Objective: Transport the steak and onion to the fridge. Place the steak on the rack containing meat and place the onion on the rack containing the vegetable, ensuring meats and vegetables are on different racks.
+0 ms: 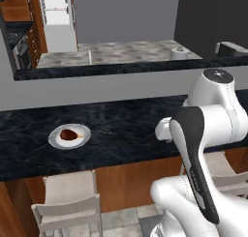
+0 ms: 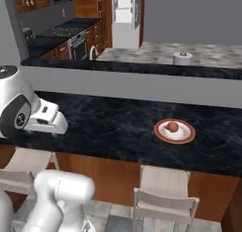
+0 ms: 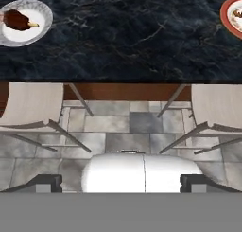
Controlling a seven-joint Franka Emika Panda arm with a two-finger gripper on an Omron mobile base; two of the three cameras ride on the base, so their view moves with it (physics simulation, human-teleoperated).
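The long black marble counter (image 1: 121, 129) runs between robot and kitchen; the tall light-grey fridge (image 1: 57, 13) stands far off at eleven o'clock. Two pale bar stools (image 3: 28, 108) crowd the base and could snag it. The dark red-brown steak (image 1: 69, 134) sits on a grey plate (image 1: 55, 140) at ten o'clock, the round tan onion (image 2: 173, 127) on a red-rimmed plate (image 2: 188, 137) at two. The gripper (image 3: 121, 181) holds nothing, its tips spread wide.

Rendered frames, evenly lit, no hard shadows. Glossy black marble worktop (image 1: 121, 129) shows faint pale sheen mid-frame. Low resolution: soft edges, far kitchen upper left dim and blurry. No edge distortion.
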